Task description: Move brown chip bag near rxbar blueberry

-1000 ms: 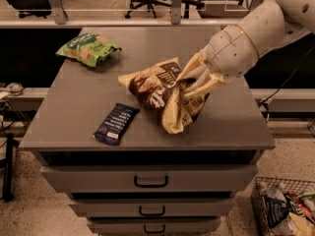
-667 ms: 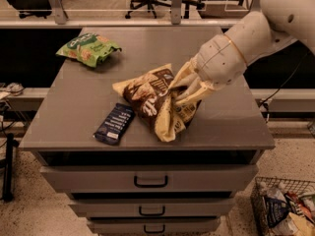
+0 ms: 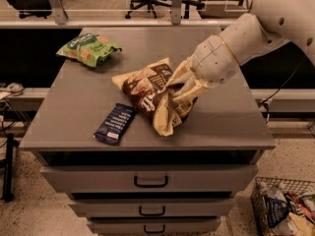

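The brown chip bag (image 3: 150,95), dark brown and cream-yellow, lies tilted near the middle of the grey cabinet top (image 3: 78,107). My gripper (image 3: 183,90) comes in from the right and is opening at the bag's right side. The rxbar blueberry (image 3: 115,123), a small flat navy wrapper, lies just left of the bag's lower end, close to the front edge. A narrow gap separates the bar from the bag.
A green chip bag (image 3: 88,48) lies at the back left of the cabinet top. Drawers with dark handles (image 3: 150,182) are below the front edge. A wire basket (image 3: 283,208) of items stands on the floor at lower right. Office chairs stand behind.
My gripper has carried the brown chip bag leftward and slightly forward, so its lower end now sits close beside the rxbar blueberry.
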